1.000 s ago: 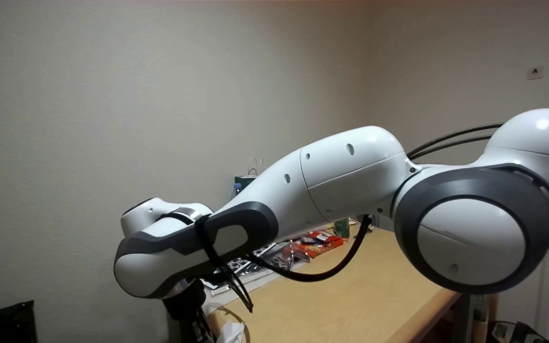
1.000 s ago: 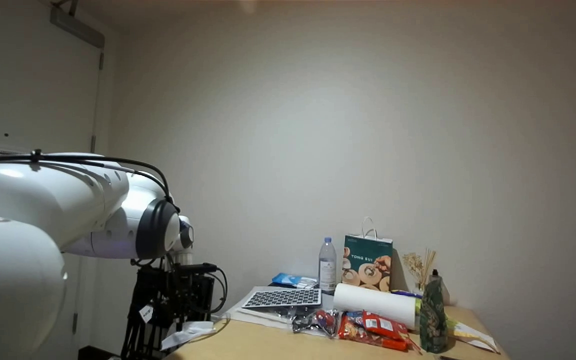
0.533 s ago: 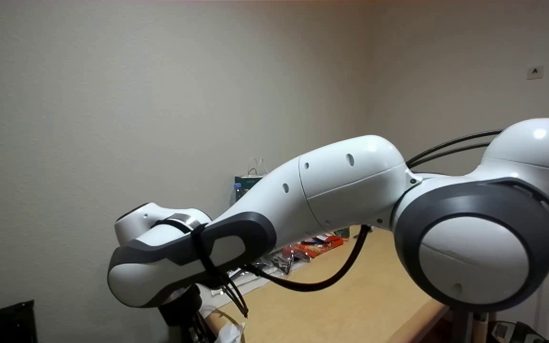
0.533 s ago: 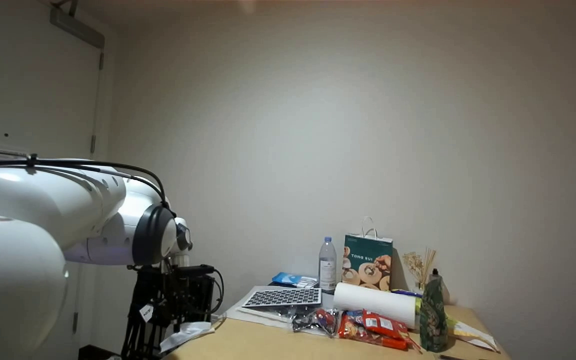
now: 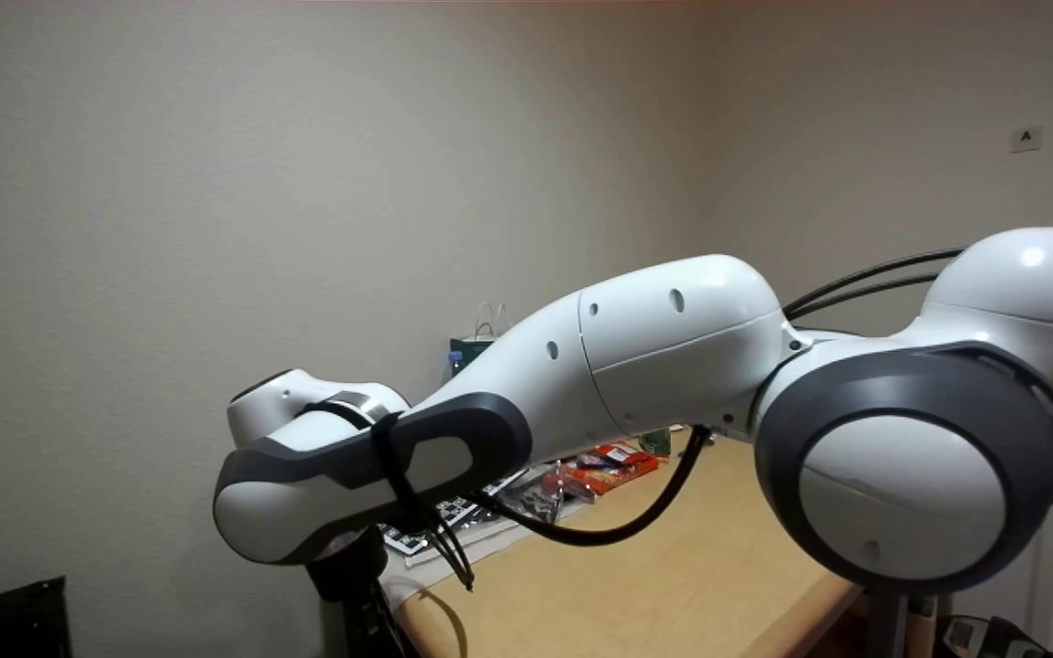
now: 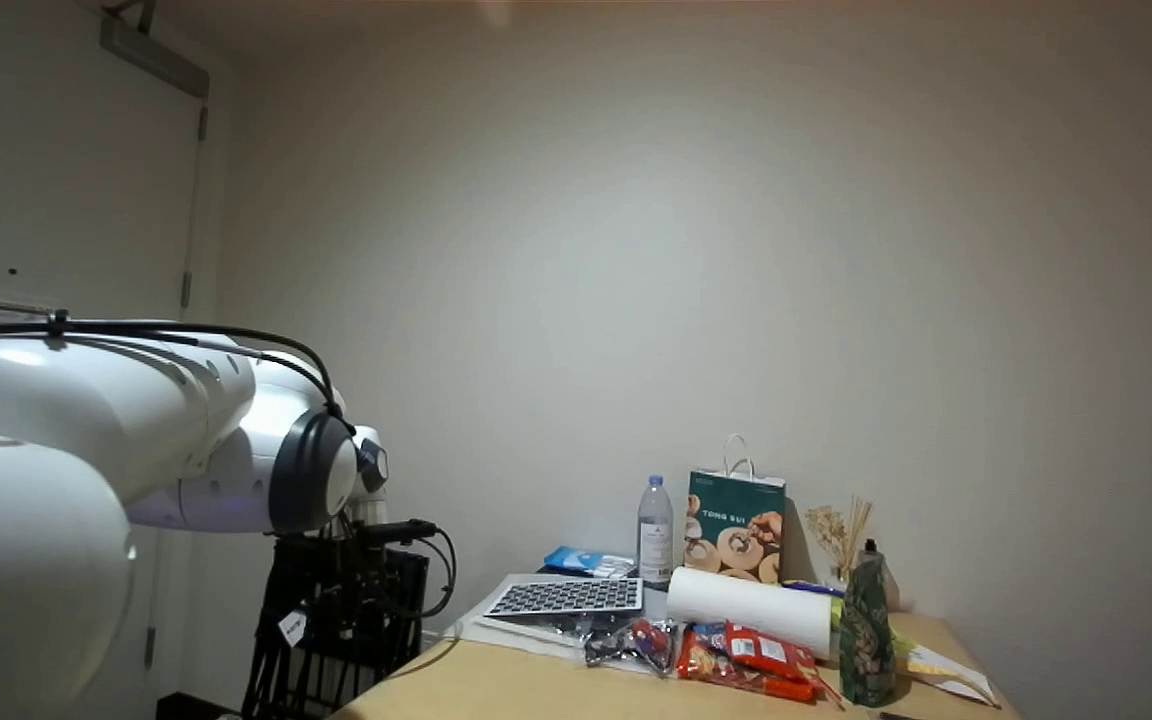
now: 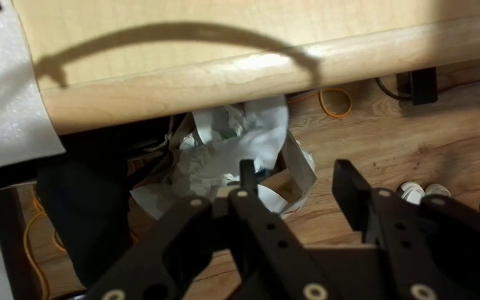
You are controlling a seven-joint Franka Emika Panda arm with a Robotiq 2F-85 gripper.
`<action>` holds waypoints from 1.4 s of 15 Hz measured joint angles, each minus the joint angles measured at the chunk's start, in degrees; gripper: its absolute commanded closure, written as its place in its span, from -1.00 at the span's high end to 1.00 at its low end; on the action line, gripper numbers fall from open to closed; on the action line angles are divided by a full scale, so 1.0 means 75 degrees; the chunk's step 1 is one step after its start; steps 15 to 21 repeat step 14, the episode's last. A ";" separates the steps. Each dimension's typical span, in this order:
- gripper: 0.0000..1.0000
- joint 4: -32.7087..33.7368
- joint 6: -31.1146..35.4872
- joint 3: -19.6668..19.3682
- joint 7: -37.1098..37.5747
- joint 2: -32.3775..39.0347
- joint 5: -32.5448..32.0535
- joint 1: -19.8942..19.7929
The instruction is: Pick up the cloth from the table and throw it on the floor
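A white cloth-like sheet (image 7: pixel 267 129), partly blurred, shows in the wrist view below the table edge, over an open box on the floor. I cannot tell whether it rests in the box or is still falling. It does not show in either exterior view. My gripper (image 7: pixel 296 177) is open, with nothing between its fingers, and hangs just off the table's end. In an exterior view its dark body (image 5: pixel 366 621) is beside the table corner, fingertips hidden. The wooden table (image 7: pixel 173 91) also shows in both exterior views (image 5: pixel 636 594) (image 6: pixel 536 690).
The open box (image 7: pixel 300 175) holds crumpled white paper. Orange cable (image 7: pixel 335 112) and shoes (image 7: pixel 413 191) are on the floor. On the table are a gridded board (image 6: pixel 566 596), bottle (image 6: pixel 654 540), paper roll (image 6: pixel 751 610), red snack bags (image 6: pixel 746 665) and green paper bag (image 6: pixel 736 520).
The white cloth seen at the gripper by the table corner in both exterior views is gone from there now. The arm dipped, then its wrist rose slightly.
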 measured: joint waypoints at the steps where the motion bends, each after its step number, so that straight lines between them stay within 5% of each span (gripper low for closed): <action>1: 0.80 0.0002 0.0000 0.0000 0.0000 0.0000 0.0000 -0.0008; 4: 1.00 0.0002 0.0000 0.0000 0.0000 0.0001 0.0000 -0.0012; 21: 1.00 0.0475 0.0230 -0.0421 0.0432 -0.0022 -0.0008 0.0187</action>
